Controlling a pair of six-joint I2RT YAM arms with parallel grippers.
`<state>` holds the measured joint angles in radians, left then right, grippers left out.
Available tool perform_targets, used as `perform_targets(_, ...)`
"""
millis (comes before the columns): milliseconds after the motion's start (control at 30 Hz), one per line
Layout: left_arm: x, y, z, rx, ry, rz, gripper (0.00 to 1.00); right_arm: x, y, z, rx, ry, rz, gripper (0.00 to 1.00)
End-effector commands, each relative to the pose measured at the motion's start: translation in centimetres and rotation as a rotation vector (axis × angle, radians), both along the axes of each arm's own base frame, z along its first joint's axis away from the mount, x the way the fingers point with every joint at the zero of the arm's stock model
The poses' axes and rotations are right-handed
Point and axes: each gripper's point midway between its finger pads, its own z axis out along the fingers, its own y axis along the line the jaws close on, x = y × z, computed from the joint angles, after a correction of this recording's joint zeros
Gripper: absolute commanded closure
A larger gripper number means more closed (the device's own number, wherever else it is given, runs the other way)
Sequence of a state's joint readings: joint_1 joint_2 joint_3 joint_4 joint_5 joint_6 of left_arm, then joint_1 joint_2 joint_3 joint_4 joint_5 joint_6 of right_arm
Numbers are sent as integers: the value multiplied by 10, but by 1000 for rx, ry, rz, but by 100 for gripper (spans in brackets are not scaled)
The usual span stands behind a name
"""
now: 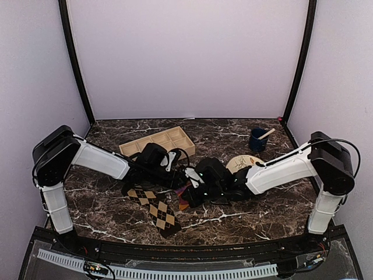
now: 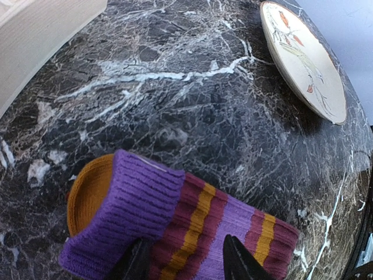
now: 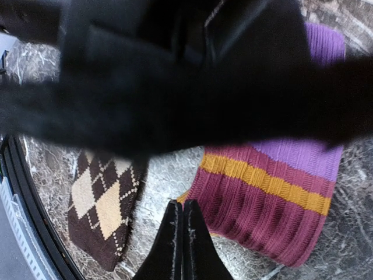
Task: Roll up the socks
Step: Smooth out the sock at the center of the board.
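Striped sock (image 2: 192,227): ribbed knit cloth. Table (image 2: 192,116): glossy marble. Plate (image 2: 303,58): smooth, glazed.

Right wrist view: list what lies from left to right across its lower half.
argyle sock → right gripper → striped sock
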<state>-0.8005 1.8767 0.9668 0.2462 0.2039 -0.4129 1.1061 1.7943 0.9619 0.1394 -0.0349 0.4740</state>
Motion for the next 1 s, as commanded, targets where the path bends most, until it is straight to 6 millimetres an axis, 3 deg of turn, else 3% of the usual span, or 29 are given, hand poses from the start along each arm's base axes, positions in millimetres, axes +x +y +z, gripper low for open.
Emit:
perform_targets(0,1,3,-8,17,53,16,55,-5,9,-11,27,24,14,100)
perform_targets(200,3,5,-18,44,91,28,55,-7,2,-30,2,48,2,100)
perform_targets(567,5,9,-32,83,125,38,55,-12,-9,-45,-35,81,-19,100)
perform_targets(767,4,14,-38,101,131,42,55,-9,-9,-24,-21,48,-22,100)
perform_targets(967,2,18,-43,100,148,40,55,0,-4,6,18,-4,-40,85)
